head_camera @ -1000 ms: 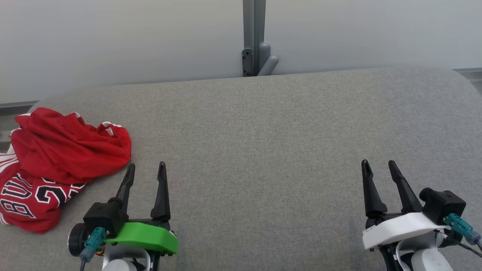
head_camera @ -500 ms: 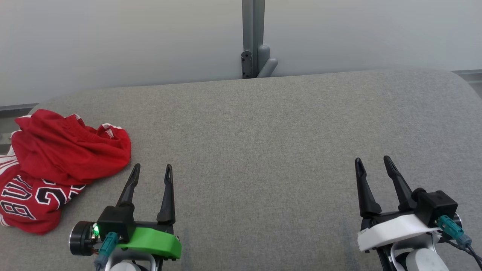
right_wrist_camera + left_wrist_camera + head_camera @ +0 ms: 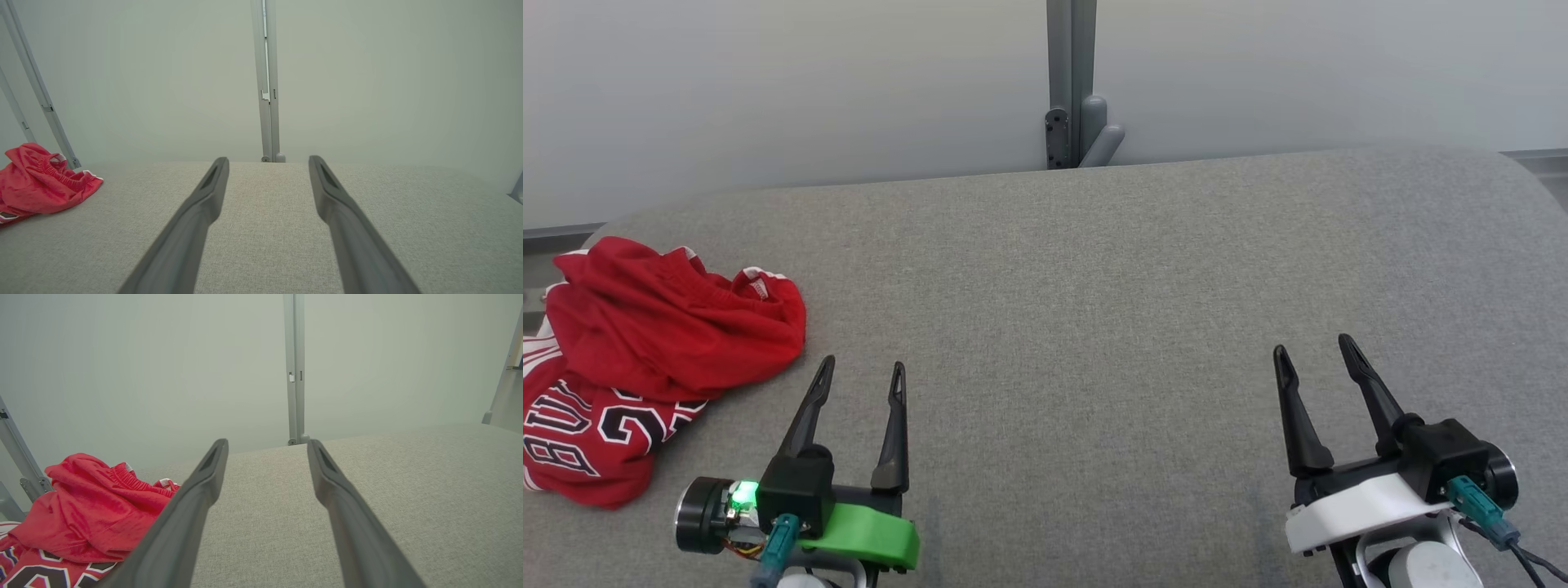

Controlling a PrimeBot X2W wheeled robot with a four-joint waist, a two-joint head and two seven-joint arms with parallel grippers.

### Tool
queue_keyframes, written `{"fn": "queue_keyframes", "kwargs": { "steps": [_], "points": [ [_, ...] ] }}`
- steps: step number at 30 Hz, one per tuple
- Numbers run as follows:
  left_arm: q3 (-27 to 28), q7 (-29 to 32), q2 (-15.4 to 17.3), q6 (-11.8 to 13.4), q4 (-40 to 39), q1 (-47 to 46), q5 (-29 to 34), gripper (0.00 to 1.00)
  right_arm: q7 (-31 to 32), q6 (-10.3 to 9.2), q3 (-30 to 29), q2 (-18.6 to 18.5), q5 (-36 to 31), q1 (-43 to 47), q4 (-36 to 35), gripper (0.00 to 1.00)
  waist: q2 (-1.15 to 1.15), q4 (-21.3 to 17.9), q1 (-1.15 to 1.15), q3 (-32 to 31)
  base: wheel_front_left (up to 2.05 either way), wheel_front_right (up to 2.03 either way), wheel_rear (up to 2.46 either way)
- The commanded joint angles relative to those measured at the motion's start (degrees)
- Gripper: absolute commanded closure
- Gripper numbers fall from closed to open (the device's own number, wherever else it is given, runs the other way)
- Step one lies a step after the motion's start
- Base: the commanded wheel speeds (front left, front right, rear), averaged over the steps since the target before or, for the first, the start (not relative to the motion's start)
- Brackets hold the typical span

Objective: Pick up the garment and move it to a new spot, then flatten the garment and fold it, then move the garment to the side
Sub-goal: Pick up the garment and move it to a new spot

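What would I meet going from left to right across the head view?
red garment → left gripper, fingers apart → grey post at the back wall → right gripper, fingers apart.

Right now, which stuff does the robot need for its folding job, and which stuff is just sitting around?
For the job:
- red garment, crumpled at the left end of the grey table
- left gripper, open, near the garment but not touching it
- right gripper, open, far from it

Just there:
- grey post behind the table
- pale wall
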Motion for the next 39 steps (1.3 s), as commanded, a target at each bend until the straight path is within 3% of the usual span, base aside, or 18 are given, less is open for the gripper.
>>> {"fn": "queue_keyframes", "kwargs": {
  "steps": [1,25,39],
  "points": [
    [-0.16,-0.60,0.05,-0.12,-0.29,0.58,1.28,0.00,-0.57,0.02,0.19,-0.28,-1.37,0.58,-0.40,0.00,0.00,0.01,0.00,-0.02,0.00,0.00,0.00],
    [0.66,-0.99,-0.61,-0.56,0.56,0.87,3.40,0.00,-1.01,0.01,1.09,-0.28,-3.45,0.86,-0.23,0.00,0.00,1.14,0.00,0.04,0.00,0.00,0.00],
    [1.86,-0.94,-1.00,0.63,-0.06,1.41,2.62,0.00,-1.00,0.01,2.31,-0.29,-3.93,0.83,-1.35,0.00,0.00,7.60,0.00,0.44,0.00,0.00,0.00]
  ]
}}
